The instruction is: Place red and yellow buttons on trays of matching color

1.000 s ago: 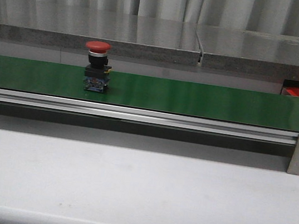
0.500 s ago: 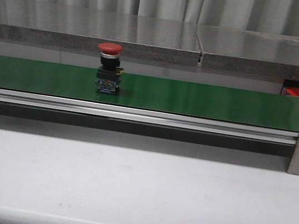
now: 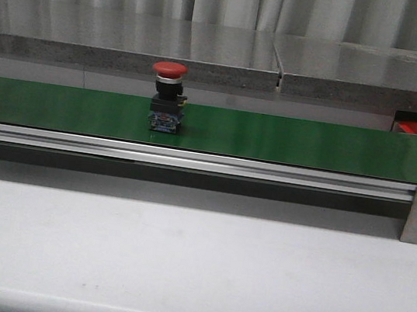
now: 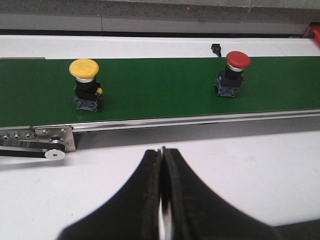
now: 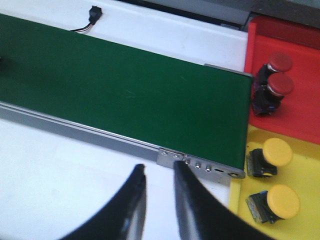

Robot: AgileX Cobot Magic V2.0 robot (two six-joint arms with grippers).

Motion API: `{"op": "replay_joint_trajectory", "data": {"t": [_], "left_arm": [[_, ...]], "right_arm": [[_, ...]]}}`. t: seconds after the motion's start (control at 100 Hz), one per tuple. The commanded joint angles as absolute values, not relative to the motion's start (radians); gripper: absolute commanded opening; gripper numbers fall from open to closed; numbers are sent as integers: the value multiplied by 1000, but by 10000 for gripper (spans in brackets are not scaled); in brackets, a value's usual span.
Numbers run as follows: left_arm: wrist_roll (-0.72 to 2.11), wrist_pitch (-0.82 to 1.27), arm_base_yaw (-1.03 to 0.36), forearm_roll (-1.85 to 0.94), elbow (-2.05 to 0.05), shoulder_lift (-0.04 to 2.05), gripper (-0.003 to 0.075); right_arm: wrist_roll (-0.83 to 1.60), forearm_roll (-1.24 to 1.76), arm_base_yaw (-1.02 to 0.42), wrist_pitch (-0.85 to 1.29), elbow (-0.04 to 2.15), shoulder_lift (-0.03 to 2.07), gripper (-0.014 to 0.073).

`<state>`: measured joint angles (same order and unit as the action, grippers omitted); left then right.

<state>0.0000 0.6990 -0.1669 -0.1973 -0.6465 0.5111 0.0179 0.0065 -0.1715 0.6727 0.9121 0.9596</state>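
**A:** Why does the red button [image 3: 166, 96] stand on the green belt [image 3: 289, 140] instead of in a tray?

**B:** The belt looks like the feed. The button sits upright left of the belt's middle, cap up, which leaves the cap and dark body free for a grasp. A yellow button [image 4: 85, 84] stands upright too, well apart from it toward the left end.

**A:** And the trays?

**B:** Both lie at the belt's right end, side by side. The red tray [image 5: 300, 107] holds two red buttons touching each other; the yellow tray [image 5: 305, 170] holds two yellow ones standing upright.

**A:** What are the arms doing?

**B:** The left gripper [image 4: 162, 200] hangs over the white table [image 3: 191, 271], fingers pressed together, holding nothing. The right gripper [image 5: 157, 175] hangs near the belt's end bracket, fingers narrowly parted, empty, probably placed to catch arrivals beside the trays.
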Motion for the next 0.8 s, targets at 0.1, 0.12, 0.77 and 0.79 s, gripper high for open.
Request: {"op": "replay_joint_trajectory", "data": {"t": [0.1,0.12,0.77,0.79], "left_arm": [[-6,636,-174,-213,-673,514,-20],[-6,636,-174,-213,-673,514,-20],[-6,636,-174,-213,-673,514,-20],[-6,636,-174,-213,-673,514,-20]], "right_arm": [[43,0,-239,660,1040,1087,552],[46,0,-246,665,1052,1103,575],[294,145,-420,925,1536,1592,604],[303,158,-420,927,1545,1601,604]]}}
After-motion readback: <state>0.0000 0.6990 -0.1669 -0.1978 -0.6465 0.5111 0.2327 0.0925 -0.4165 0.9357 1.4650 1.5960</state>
